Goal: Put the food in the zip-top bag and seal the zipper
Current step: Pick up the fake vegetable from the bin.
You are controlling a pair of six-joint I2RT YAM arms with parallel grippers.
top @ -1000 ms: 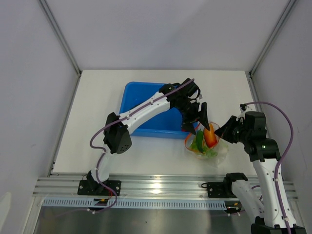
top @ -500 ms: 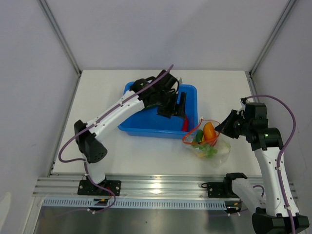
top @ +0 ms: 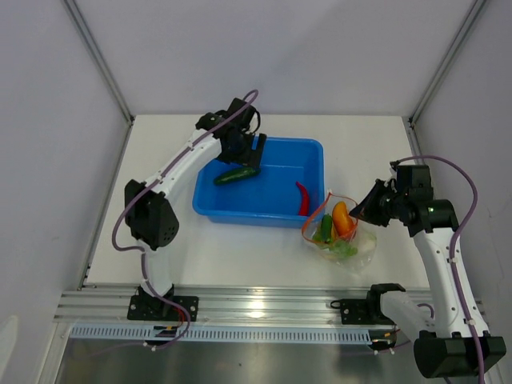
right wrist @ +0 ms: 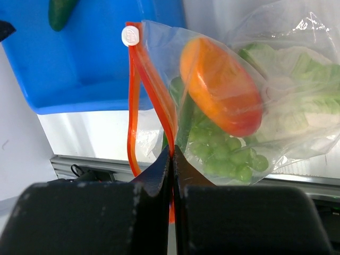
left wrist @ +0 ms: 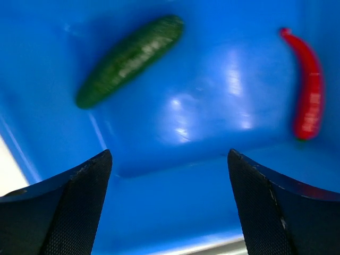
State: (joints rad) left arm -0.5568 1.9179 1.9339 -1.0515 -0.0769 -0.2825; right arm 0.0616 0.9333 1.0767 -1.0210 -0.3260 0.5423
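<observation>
Blue tub point(top: 256, 213) on the desk point(top: 364, 152): inside it lie the dark green cucumber point(left wrist: 130, 58) and red chili point(left wrist: 308, 90). Over its far-left corner, the left pincer point(left wrist: 169, 159) stands wide and empty. Just right of the tub, the right pincer point(right wrist: 172, 154) clamps the zipper point(right wrist: 133, 106) of the zip-top bag point(top: 352, 250), which contains orange fruit point(right wrist: 220, 93) and grapes point(right wrist: 223, 156).

The cucumber point(left wrist: 130, 59) is blurred; left fingers point(left wrist: 64, 212) run off-frame.

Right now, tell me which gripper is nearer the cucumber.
Left. The left gripper hovers open over the blue tub, close to the cucumber; the right gripper is outside the tub, shut on the zipper.
</observation>
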